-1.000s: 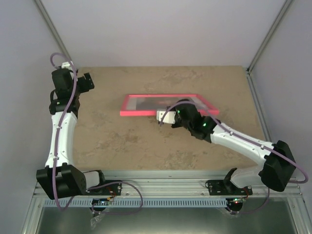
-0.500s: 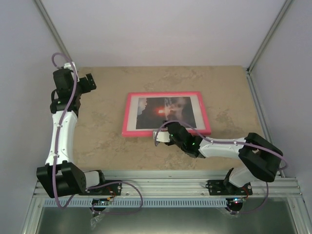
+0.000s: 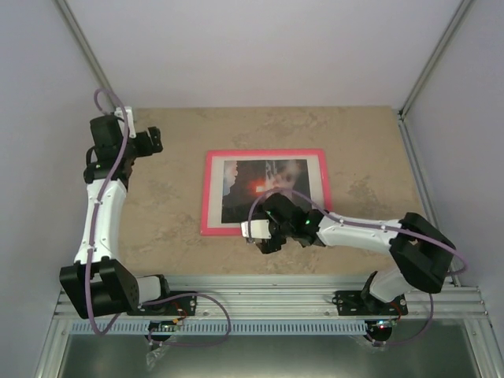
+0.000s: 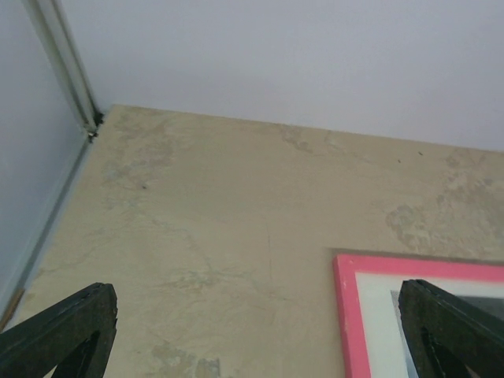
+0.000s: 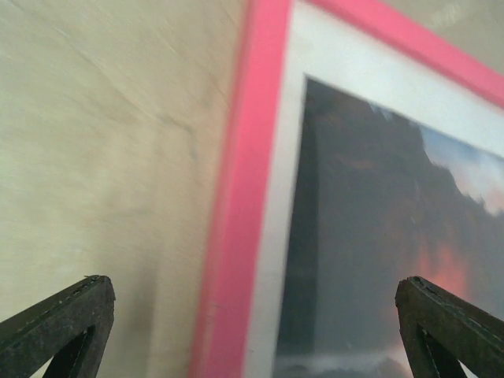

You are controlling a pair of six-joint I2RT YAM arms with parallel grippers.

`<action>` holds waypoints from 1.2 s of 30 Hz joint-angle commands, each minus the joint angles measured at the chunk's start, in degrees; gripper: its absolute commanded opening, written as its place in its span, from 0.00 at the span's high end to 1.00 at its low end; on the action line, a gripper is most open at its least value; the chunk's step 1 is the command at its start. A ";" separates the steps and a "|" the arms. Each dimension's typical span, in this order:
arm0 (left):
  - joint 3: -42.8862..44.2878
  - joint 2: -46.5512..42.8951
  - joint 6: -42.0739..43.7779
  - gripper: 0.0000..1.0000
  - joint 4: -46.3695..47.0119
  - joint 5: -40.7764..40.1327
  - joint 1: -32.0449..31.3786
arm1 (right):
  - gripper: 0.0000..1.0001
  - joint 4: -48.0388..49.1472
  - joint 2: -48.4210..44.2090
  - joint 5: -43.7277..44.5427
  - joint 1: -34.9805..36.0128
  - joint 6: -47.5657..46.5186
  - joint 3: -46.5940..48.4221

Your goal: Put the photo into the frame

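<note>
The pink frame (image 3: 206, 193) lies flat on the table, mid-table. The photo (image 3: 268, 185), dark clouds with a red glow, shows face up inside its white border. My right gripper (image 3: 250, 232) hovers at the frame's near edge, open and holding nothing. In the right wrist view the frame's pink edge (image 5: 248, 197) and the photo (image 5: 362, 220) run beneath the open right gripper (image 5: 253, 281). My left gripper (image 3: 153, 140) is at the far left, well apart from the frame and open. In the left wrist view it (image 4: 256, 285) frames bare table, with the frame's corner (image 4: 346, 315) at lower right.
White walls with metal corner posts (image 3: 87, 47) close in the tan table (image 3: 157, 220) at the back and sides. The aluminium rail (image 3: 260, 295) that carries both arm bases runs along the near edge.
The frame, tilted up in the right gripper a second ago, now lies flat. The right gripper opened and drew back to the frame's near edge. The left gripper shifted slightly right.
</note>
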 commanded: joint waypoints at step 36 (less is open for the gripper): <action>-5.14 11.86 29.19 0.01 -16.73 15.60 -15.77 | 0.02 -38.05 16.63 -48.02 -50.05 9.78 37.84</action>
